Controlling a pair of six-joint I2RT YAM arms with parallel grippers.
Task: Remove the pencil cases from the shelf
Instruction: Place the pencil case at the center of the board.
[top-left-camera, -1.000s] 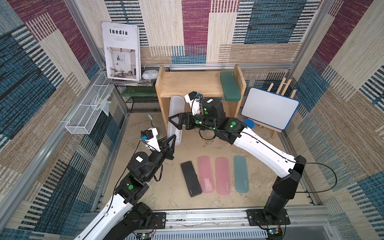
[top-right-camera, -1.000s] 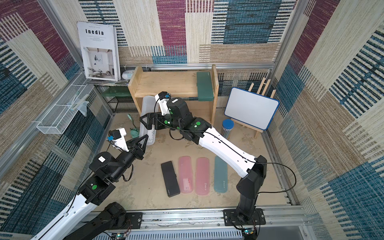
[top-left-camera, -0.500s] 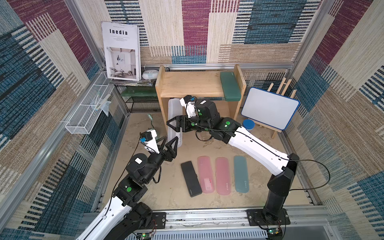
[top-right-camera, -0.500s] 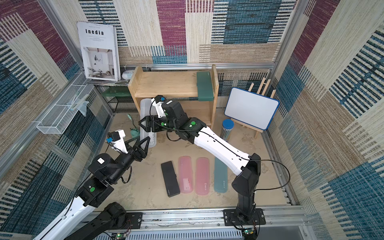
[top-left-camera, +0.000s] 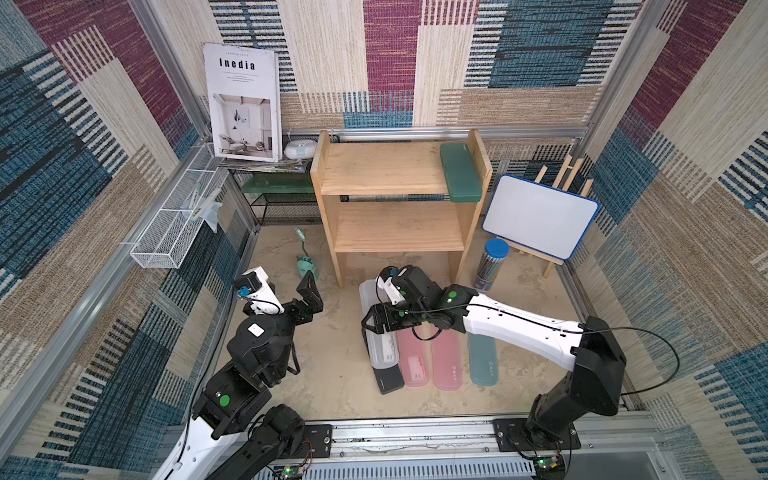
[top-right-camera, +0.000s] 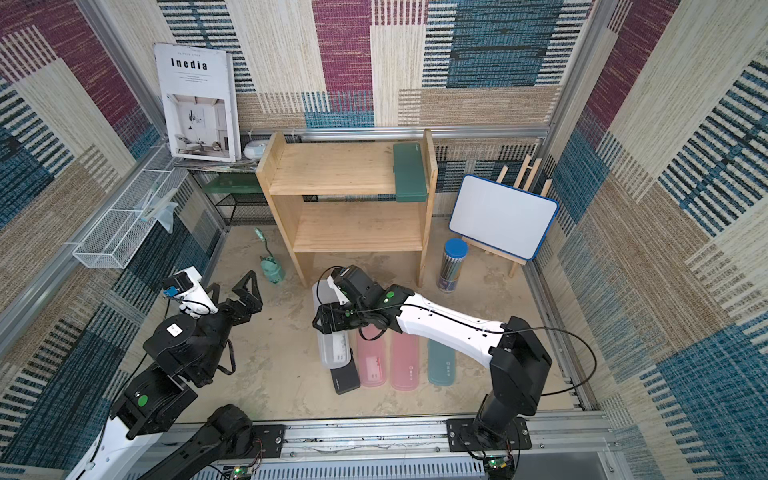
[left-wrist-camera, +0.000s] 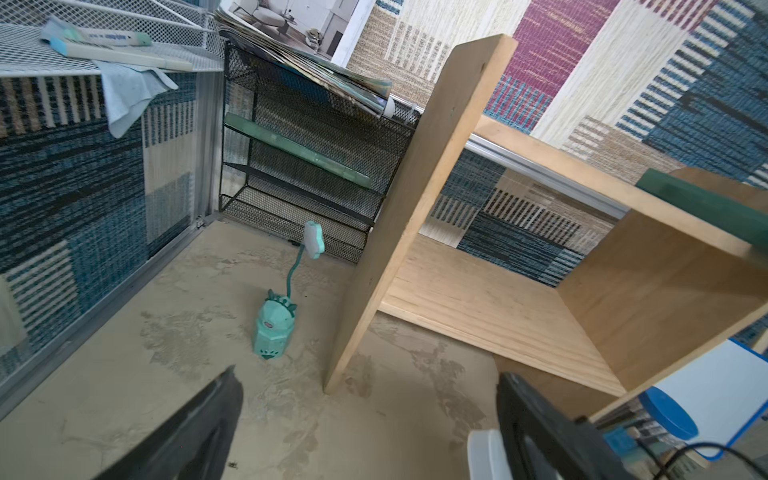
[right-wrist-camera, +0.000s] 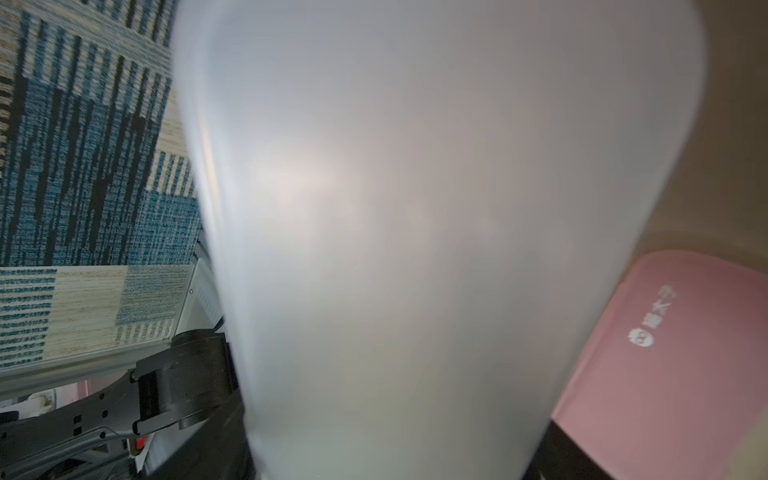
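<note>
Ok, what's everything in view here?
shelf: 1, wood, back centre
green pencil case: 1, dark green, shelf top
frosted pencil case: 1, white, in right gripper
grey pencil case: 1, dark, floor
pink pencil cases: 2, pink, floor
teal pencil case: 1, teal, floor
pencil cylinder: 1, blue-lidded, beside shelf
whiteboard: 1, blue-framed, on easel
lamp: 1, teal, floor
mesh rack: 1, black, beside shelf
magazine: 1, white, on mesh rack
wire basket: 1, white, beside mesh rack
left gripper: 1, black, open
right gripper: 1, black, gripping frosted pencil case
</note>
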